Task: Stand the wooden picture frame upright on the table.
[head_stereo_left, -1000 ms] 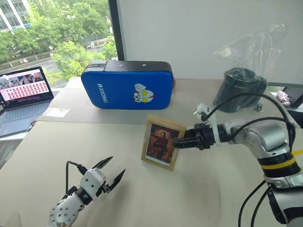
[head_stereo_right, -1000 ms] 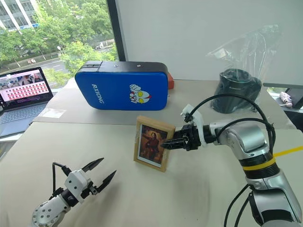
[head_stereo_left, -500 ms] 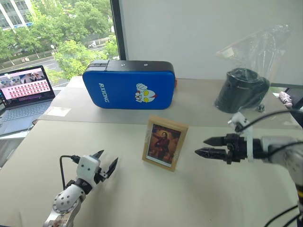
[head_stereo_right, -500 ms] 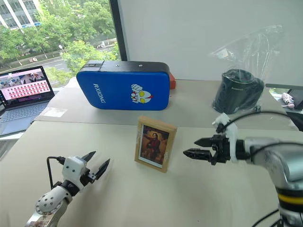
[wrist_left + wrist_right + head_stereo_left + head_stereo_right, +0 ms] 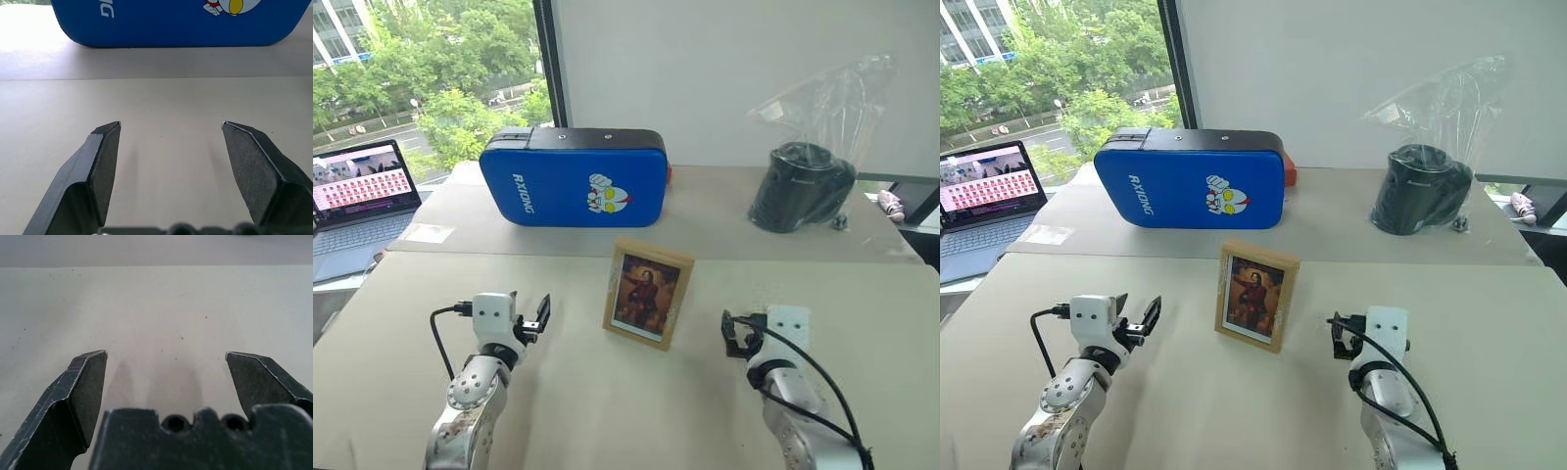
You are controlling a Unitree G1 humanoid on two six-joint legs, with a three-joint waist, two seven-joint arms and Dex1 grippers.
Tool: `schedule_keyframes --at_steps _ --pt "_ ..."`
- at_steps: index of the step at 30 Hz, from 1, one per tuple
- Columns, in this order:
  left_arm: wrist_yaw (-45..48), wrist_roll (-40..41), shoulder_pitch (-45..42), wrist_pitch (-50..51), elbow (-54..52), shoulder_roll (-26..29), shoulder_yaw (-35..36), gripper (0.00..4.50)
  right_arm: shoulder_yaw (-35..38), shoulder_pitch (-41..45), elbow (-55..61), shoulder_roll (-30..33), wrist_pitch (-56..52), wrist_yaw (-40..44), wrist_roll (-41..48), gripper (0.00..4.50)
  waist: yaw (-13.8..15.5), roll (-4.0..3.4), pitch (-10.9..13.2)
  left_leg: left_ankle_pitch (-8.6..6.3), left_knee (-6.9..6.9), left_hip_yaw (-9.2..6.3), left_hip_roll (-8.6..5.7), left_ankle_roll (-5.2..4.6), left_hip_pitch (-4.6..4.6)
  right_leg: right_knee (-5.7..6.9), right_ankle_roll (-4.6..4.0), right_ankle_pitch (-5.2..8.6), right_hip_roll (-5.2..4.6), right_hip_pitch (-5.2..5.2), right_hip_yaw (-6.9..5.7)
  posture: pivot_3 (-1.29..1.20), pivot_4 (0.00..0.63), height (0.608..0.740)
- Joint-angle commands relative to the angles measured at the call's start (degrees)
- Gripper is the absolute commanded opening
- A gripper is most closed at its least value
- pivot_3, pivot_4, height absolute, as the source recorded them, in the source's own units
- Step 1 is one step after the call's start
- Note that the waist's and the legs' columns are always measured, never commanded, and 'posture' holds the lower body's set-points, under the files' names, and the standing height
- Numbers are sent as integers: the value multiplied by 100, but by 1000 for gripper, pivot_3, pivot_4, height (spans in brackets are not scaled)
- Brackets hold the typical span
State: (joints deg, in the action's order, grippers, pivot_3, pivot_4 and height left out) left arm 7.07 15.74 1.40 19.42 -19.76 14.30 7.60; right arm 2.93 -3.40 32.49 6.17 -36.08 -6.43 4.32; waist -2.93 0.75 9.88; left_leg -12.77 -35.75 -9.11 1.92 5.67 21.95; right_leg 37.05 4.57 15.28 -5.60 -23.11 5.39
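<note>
Change since a second ago is large: our right gripper, which then pinched the right edge of the wooden picture frame, has let go and drawn back to our right side, low over the table, its two black fingers spread wide and holding nothing. Our left gripper has turned from a slanted pose to point straight ahead, fingers also parted wide and empty, well apart from the frame. The frame stands upright on its own near the middle of the table, between our two grippers, its painted front with the white mat facing us and tilted slightly back. Behind it, on a farther tabletop, a big blue padded case stands on its long edge, and the left wrist view looks across bare table toward the case. Farther right sits a black round object under a clear plastic bag. An open laptop rests at far left, by the window. Nothing lies between either gripper and the frame.
</note>
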Motion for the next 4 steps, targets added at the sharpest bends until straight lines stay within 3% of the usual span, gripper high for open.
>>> schedule_keyframes --at_steps 1,4 --pt "20 -52 -85 -121 -34 -30 83 3538 -13 58 86 70 288 50 -185 4477 6 0 0 0 0 0 0 0 1 0 0 0 0 0 0 0 150 740" --pt "42 -72 -110 -153 19 -40 88 3538 -23 77 32 108 310 78 -299 4477 13 0 0 0 0 0 0 0 2 -2 0 0 0 0 0 0 150 740"
